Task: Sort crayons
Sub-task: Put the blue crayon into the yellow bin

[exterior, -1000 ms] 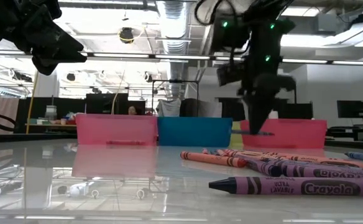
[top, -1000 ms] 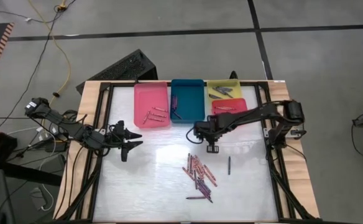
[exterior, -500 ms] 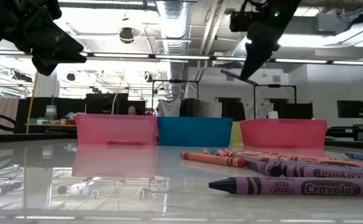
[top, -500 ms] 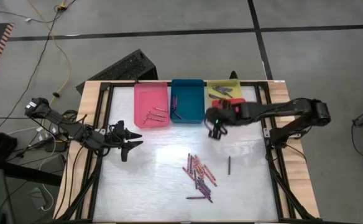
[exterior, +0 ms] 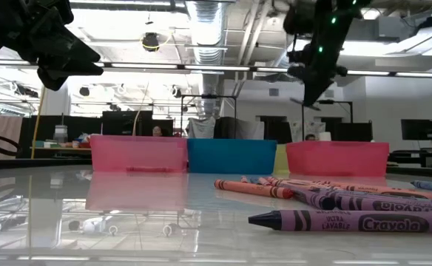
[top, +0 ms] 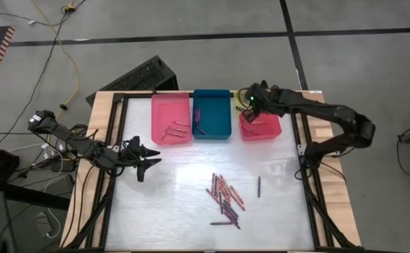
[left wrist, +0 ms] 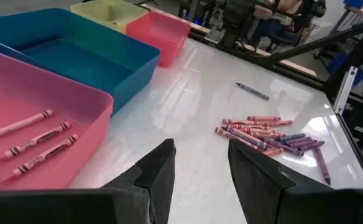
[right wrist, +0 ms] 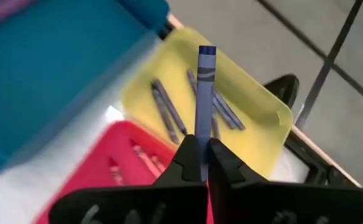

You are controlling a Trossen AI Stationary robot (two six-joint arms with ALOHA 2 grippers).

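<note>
My right gripper (top: 250, 107) hangs over the far trays, shut on a blue-grey crayon (right wrist: 205, 87) above the yellow tray (right wrist: 259, 106), where several grey crayons lie. In the low view this gripper (exterior: 310, 97) is high above the trays. A heap of red, pink and purple crayons (top: 225, 194) lies flat mid-table, with one dark crayon (top: 258, 186) apart to its right. My left gripper (top: 147, 161) waits open over the table's left part, nothing between its fingers (left wrist: 163, 171). My right gripper pinches the crayon near its middle between its two fingers. The crayon sticks out on both sides of the fingertips, crosswise to them. The fingers slant down toward the table's far edge. The crayon is lifted clear, above the yellow tray.
Along the far edge stand a pink tray (top: 171, 119) with a few crayons, a teal tray (top: 212, 116) and a red tray (top: 261, 128). A purple crayon (top: 222, 223) lies near the front. The black frame rails (top: 305, 176) run along the table's sides.
My right gripper has risen from just above the table beside the heap and swung toward the far right, over the red tray to the yellow one, rolling as it went. The crayon stayed in its shut fingers, first level, now slightly tilted.
</note>
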